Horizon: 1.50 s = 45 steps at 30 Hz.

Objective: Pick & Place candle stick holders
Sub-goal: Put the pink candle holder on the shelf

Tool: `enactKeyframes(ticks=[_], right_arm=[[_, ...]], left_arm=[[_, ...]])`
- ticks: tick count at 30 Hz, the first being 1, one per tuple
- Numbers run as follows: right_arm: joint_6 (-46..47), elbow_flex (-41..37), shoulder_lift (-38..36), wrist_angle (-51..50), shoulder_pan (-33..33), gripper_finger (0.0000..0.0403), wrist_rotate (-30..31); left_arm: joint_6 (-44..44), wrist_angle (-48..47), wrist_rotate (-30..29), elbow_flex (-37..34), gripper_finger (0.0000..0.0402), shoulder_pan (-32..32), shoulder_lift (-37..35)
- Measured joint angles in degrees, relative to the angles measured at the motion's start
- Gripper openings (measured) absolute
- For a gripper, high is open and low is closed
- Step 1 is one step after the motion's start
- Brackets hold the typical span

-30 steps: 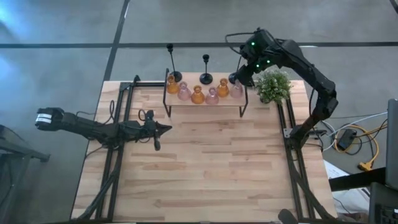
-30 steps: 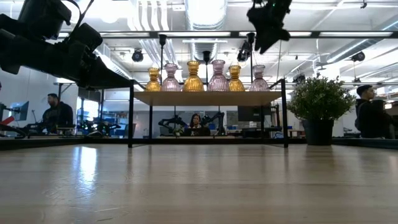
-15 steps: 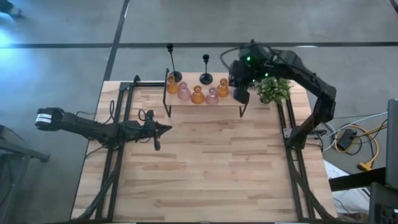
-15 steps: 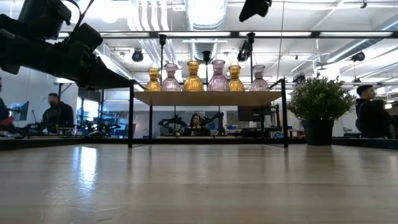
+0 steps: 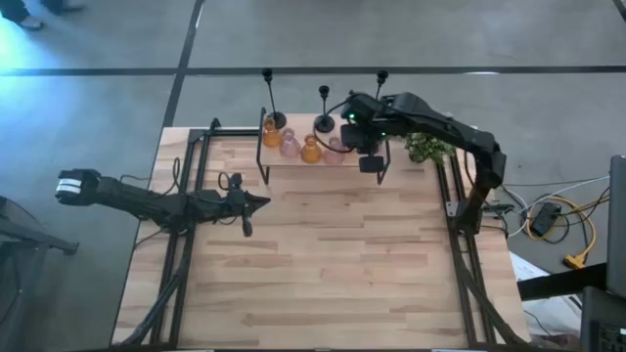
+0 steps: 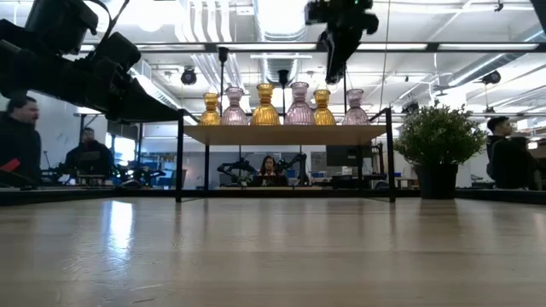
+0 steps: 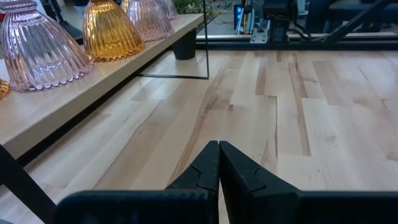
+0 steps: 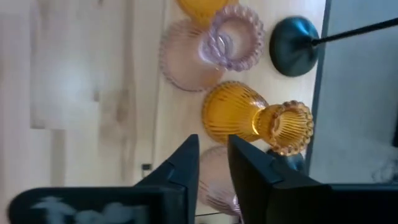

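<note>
Shelf (image 5: 323, 159) at tabletop (image 5: 313, 254) far edge carrying squat glass holders (image 6: 298, 104) in a row, three tall-stemmed holders (image 5: 324, 122) behind them, plant (image 5: 423, 147) to its right, right end effector (image 5: 370, 162) above shelf's right end, left end effector (image 5: 245, 203) near-left.

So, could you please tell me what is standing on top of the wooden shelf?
On the wooden shelf stand six glass holders, amber and pink, with black stemmed holders behind. From above, the right claw covers the shelf's right end.
</note>
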Motion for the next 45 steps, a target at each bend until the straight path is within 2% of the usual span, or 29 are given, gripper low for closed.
enactKeyframes(ticks=[9, 16, 31, 45], right_arm=[[-1.0, 0.1, 3.2, 0.1, -0.6, 0.0159, 5.3], [-1.8, 1.4, 3.1, 0.9, -0.7, 0.0195, 8.3], [-1.8, 2.2, 5.3, 2.1, -1.5, 0.0196, 7.4], [0.0, 1.9, 5.3, 2.0, -2.7, 0.0194, 3.1]], left_arm=[[0.0, 0.0, 0.0, 0.0, 0.0012, 0.0, 0.0], [0.0, 0.0, 0.0, 0.0, 0.0012, 0.0, 0.0], [0.0, -0.1, 0.0, 0.0, 0.0012, 0.0, 0.0], [0.0, -0.1, 0.0, 0.0, 0.0012, 0.0, 0.0]])
